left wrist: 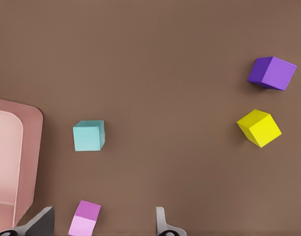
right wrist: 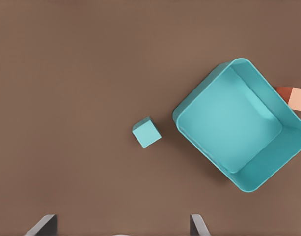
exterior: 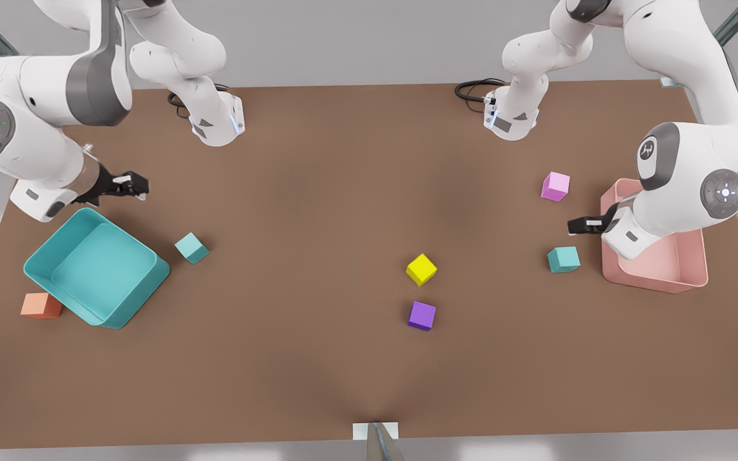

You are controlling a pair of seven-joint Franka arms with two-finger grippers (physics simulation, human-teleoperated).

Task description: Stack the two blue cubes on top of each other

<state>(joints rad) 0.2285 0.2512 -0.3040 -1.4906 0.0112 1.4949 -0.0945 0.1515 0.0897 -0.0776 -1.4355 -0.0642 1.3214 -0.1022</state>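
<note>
Left claw (exterior: 579, 225) open above one blue cube (exterior: 563, 258), right claw (exterior: 131, 185) open near other cube (exterior: 191, 248); nothing grasped, next: descend and grip.

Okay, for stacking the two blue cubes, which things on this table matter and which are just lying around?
For the job:
- small matte blue cube beside the teal tray
- small matte blue cube beside the pink tray
- left claw, open
- right claw, open

Lying about:
- yellow cube
- purple cube
- light pink cube
- orange cube
- large teal open tray
- pink open tray
</note>
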